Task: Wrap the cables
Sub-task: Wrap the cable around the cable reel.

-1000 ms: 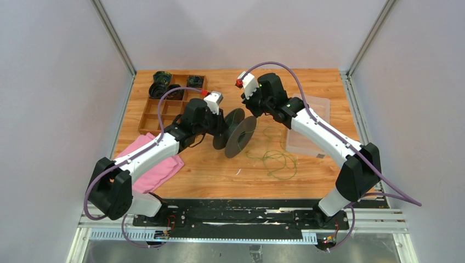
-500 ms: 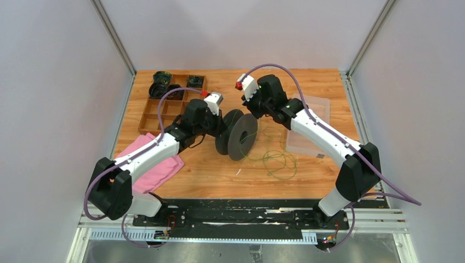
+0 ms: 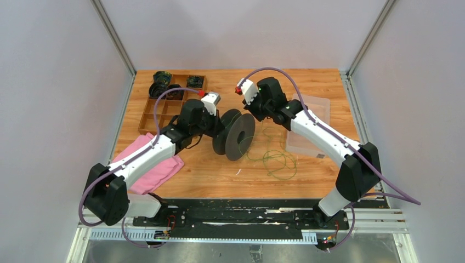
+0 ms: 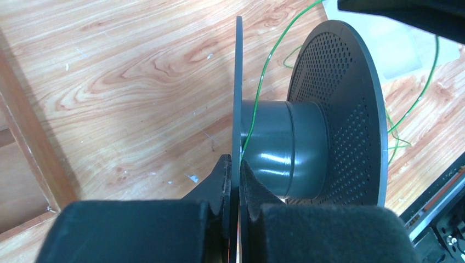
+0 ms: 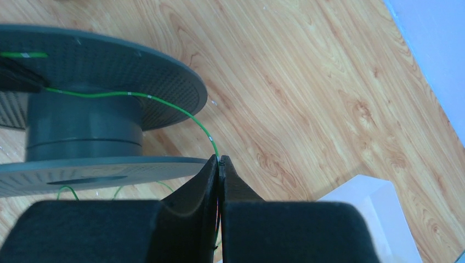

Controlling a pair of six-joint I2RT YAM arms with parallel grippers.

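Note:
A dark grey spool (image 3: 236,134) with perforated flanges stands on edge mid-table. My left gripper (image 4: 234,164) is shut on the rim of the spool's (image 4: 334,109) near flange. The thin green cable (image 5: 137,97) runs from the spool's (image 5: 82,129) hub out to my right gripper (image 5: 220,160), which is shut on it. More cable (image 3: 277,159) lies in loose loops on the wood right of the spool. In the left wrist view the cable (image 4: 268,60) passes over the hub between the flanges. From above, my right gripper (image 3: 253,112) sits just behind the spool's right flange.
A wooden compartment tray (image 3: 156,118) holding dark spools sits at the back left. A pink cloth (image 3: 156,167) lies under my left arm. A clear plastic box (image 3: 310,129) lies at the right, under my right arm.
My left gripper has closed onto the spool's flange. The spool has turned more upright and shifted slightly left. The right gripper has stayed shut on the cable.

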